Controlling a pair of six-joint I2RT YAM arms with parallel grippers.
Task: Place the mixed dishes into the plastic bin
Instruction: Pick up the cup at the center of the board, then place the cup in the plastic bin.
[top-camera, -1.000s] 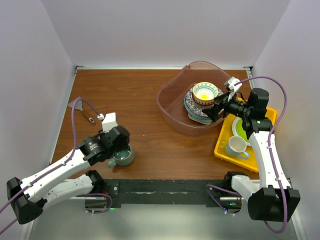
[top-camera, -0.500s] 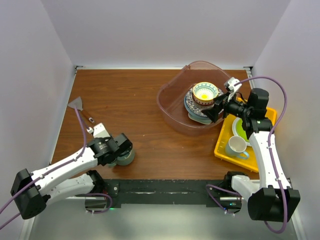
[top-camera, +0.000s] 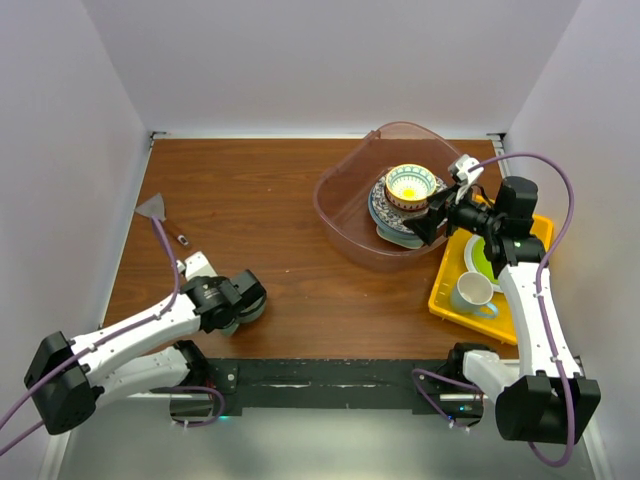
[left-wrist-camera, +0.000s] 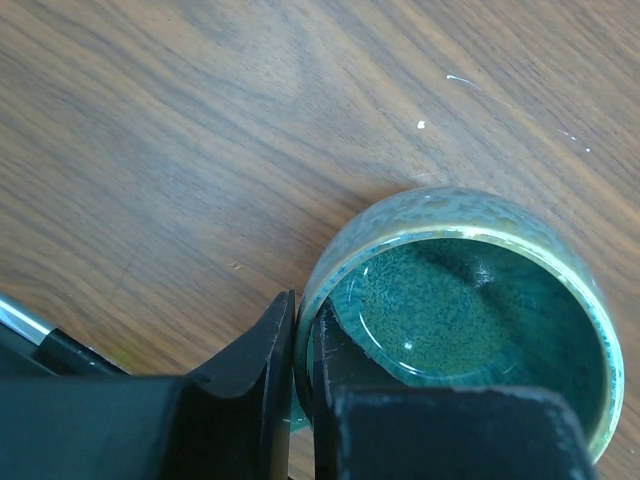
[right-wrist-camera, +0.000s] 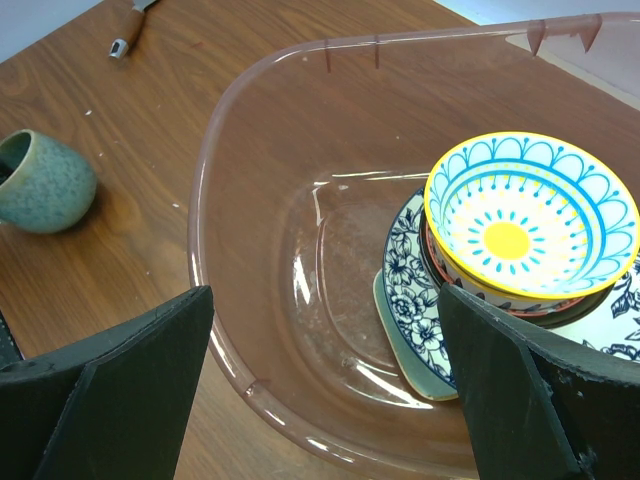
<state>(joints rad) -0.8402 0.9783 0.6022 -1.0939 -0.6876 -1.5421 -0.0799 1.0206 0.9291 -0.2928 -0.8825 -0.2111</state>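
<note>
A grey-teal mug (top-camera: 251, 310) (left-wrist-camera: 460, 320) stands upright on the wood table at the near left. My left gripper (top-camera: 236, 314) (left-wrist-camera: 303, 310) is shut on its rim, one finger inside the cup and one outside. The plastic bin (top-camera: 340, 215) (right-wrist-camera: 215, 200) sits at the far right and holds a stack: a yellow-teal bowl (top-camera: 410, 184) (right-wrist-camera: 530, 215) on a blue-patterned plate (right-wrist-camera: 412, 290) and a mint dish (right-wrist-camera: 405, 350). My right gripper (top-camera: 430, 215) (right-wrist-camera: 325, 300) hangs open over the bin's right side with nothing in it. The mug (right-wrist-camera: 40, 182) also shows in the right wrist view.
A flat yellow tray (top-camera: 445, 290) lies right of the bin with a lime-green plate (top-camera: 483, 258) and a white mug (top-camera: 472, 293). A small spatula-like tool (top-camera: 155, 207) (right-wrist-camera: 125, 40) lies at the table's left edge.
My left gripper came down around the mug's rim and shut on it, and the wrist shifted left. The right arm and the bin's contents stayed still.
</note>
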